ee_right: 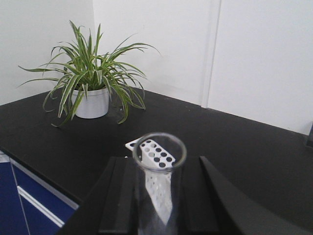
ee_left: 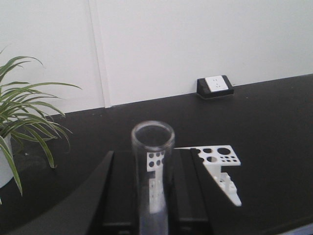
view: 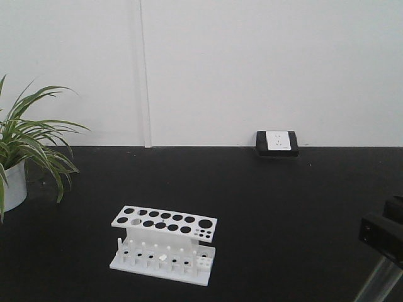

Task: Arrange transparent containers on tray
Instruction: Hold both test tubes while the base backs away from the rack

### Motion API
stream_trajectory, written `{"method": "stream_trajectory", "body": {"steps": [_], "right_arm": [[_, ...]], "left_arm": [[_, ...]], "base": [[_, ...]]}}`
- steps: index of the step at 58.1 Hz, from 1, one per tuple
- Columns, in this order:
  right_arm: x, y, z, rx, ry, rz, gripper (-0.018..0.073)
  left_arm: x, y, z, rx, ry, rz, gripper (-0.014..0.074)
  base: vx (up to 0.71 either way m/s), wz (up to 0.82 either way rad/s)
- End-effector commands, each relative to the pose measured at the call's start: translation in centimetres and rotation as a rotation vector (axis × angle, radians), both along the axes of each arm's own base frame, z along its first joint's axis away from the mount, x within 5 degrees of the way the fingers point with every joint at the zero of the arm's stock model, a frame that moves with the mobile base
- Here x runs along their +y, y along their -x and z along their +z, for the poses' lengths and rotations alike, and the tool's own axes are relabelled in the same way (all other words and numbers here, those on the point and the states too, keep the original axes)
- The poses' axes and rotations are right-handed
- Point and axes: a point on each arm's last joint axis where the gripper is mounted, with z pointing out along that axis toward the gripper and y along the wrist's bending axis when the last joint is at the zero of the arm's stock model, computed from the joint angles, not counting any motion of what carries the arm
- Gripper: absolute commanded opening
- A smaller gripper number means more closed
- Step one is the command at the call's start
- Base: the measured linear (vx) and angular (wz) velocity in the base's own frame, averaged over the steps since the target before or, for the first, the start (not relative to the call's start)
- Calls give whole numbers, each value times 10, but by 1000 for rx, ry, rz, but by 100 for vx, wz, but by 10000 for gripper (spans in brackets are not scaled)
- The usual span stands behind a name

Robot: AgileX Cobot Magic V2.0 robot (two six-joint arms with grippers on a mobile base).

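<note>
Holding test tube (ee_left: 152, 196) upright in closed left gripper (ee_left: 152, 156); holding second test tube (ee_right: 159, 200) likewise in closed right gripper (ee_right: 159, 161). White rack (view: 165, 245) on black table (view: 283, 220) close by. No tray in view. Judged early: nothing placed; both tubes left to deliver.

Two test tubes (ee_left: 152, 181) (ee_right: 159, 191), one rack (view: 165, 245), one plant (view: 25, 141), one socket (view: 277, 142).

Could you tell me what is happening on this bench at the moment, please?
The left gripper holds a clear test tube upright, and the right gripper holds a second test tube. The white rack appears empty on the black table. No tray is in view.
</note>
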Motion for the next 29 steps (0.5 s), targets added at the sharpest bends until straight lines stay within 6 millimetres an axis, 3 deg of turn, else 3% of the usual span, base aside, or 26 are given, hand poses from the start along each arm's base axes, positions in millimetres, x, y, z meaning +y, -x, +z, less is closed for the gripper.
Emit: {"method": "stream_trajectory", "body": {"steps": [1, 29], "right_arm": [[-2, 1, 17, -103, -53, -9, 57], [-2, 1, 16, -98, -49, -9, 57]], "left_arm": [[-2, 2, 19, -105, 33, -24, 114], [-2, 2, 19, -105, 32, -24, 114]], "base": [[-23, -9], [-25, -6]]}}
